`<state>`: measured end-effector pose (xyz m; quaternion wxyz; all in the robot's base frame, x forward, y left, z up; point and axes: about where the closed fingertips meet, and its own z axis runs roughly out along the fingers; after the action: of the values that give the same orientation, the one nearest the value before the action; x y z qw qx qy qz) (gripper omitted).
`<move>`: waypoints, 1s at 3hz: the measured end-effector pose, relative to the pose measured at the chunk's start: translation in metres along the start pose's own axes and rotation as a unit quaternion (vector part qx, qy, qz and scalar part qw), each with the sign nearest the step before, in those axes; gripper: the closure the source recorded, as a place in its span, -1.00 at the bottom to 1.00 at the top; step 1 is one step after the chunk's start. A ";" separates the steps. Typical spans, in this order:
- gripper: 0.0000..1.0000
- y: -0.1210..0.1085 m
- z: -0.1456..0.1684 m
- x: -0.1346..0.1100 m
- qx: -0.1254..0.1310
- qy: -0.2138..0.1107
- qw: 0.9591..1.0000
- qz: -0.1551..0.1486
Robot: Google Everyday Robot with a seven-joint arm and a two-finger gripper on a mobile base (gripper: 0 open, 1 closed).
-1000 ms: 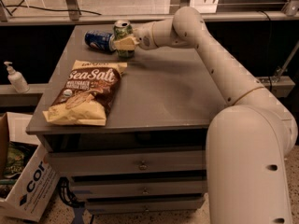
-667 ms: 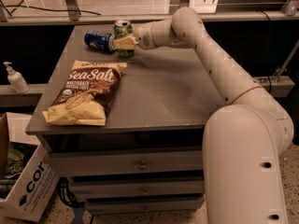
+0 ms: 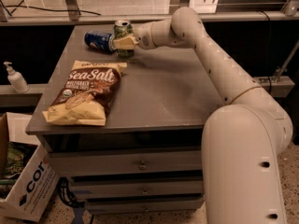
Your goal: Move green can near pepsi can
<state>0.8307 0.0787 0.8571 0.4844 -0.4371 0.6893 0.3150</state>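
The green can (image 3: 122,30) stands upright near the far left of the grey table (image 3: 163,87). The pepsi can (image 3: 98,40) lies on its side just left of it, almost touching. My gripper (image 3: 123,42) is at the green can, its pale fingers (image 3: 124,43) around the can's lower half, opening. The can's base sits on or just above the tabletop; I cannot tell which.
A Sea Salt chip bag (image 3: 85,93) lies on the table's front left. A soap dispenser (image 3: 15,77) stands on a ledge at the left. A cardboard box (image 3: 23,181) sits on the floor by the drawers (image 3: 140,164).
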 end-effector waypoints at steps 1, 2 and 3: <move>-0.27 0.000 0.000 0.000 0.000 0.000 1.000 0.000; -0.76 0.000 0.000 -0.001 0.000 0.000 1.000 0.000; -1.00 -0.005 -0.012 -0.001 0.007 -0.021 1.000 0.012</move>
<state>0.8309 0.0665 0.8619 0.4984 -0.4187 0.6861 0.3249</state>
